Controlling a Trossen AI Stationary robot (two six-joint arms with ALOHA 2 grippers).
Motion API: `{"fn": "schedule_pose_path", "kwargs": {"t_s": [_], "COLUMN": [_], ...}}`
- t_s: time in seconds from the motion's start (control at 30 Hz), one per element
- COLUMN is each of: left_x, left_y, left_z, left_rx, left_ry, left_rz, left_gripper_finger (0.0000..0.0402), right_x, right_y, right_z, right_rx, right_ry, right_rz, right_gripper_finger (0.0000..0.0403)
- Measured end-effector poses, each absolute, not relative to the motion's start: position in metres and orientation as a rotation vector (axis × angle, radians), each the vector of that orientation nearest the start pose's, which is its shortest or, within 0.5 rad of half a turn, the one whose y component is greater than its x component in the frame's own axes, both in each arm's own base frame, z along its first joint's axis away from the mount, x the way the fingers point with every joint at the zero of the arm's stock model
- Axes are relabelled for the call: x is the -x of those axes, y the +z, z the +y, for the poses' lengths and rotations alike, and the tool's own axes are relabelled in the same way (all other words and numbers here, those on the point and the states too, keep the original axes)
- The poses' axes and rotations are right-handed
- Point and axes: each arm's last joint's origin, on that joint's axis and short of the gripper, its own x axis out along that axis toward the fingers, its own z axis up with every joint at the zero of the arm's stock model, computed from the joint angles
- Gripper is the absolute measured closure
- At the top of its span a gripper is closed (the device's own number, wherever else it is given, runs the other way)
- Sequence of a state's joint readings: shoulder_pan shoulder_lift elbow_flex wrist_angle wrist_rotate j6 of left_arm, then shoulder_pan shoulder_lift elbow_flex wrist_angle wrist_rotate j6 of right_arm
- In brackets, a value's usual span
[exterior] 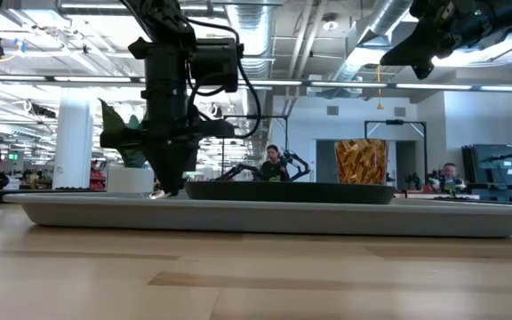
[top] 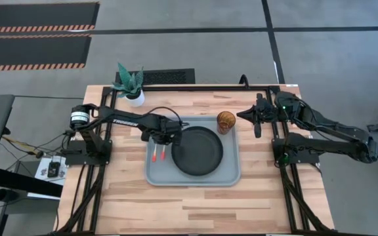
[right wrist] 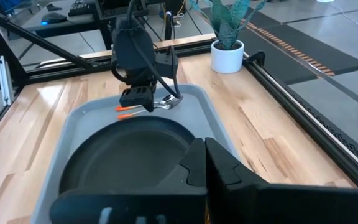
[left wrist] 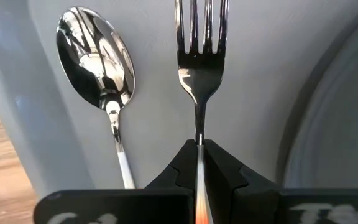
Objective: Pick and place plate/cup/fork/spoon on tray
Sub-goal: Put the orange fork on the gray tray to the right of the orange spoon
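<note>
The black plate (top: 197, 151) lies on the grey-blue tray (top: 157, 174). The amber cup (top: 226, 122) stands upright in the tray's far right corner. The spoon (left wrist: 96, 57) and the fork (left wrist: 202, 46) lie side by side on the tray's left part, left of the plate, red handles toward the near edge (top: 163, 155). My left gripper (top: 165, 139) is low over the tray and shut on the fork. My right gripper (top: 257, 128) is shut and empty, raised above the table right of the cup. My left gripper pinches the fork's thin stem (left wrist: 199, 138) just behind the pronged head, between its two fingers. The fingers come from above, pointing down. The fork runs along the tray floor, prongs toward the far edge; whether it rests on the tray I cannot tell.
A white pot with a green plant (top: 132, 88) stands at the table's far left. Black frame rails (top: 287, 183) run along both table sides. The wooden tabletop (top: 195, 203) shows bare in front of the tray. People sit in the room behind the table (exterior: 274, 164).
</note>
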State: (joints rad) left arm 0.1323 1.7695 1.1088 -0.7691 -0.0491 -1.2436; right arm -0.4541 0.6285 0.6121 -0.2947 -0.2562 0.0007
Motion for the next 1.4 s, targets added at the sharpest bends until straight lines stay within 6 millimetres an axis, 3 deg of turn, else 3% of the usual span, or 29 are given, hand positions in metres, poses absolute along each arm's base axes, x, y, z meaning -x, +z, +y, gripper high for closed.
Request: {"fn": "schedule_pose_path", "kwargs": {"t_s": [1.4], "left_x": [-0.310], "left_y": [0.163], "left_z": [0.057], "left_rx": [1.161], "left_ry": [1.052], "left_rz": [1.142], "left_gripper_finger": [0.0401], "right_x": [-0.132], "right_y": [0.286], "right_z": [-0.056], "right_rx": [-0.101], "right_ry": [-0.195], "right_rz": [0.286], "right_gripper_finger": [0.0397]}}
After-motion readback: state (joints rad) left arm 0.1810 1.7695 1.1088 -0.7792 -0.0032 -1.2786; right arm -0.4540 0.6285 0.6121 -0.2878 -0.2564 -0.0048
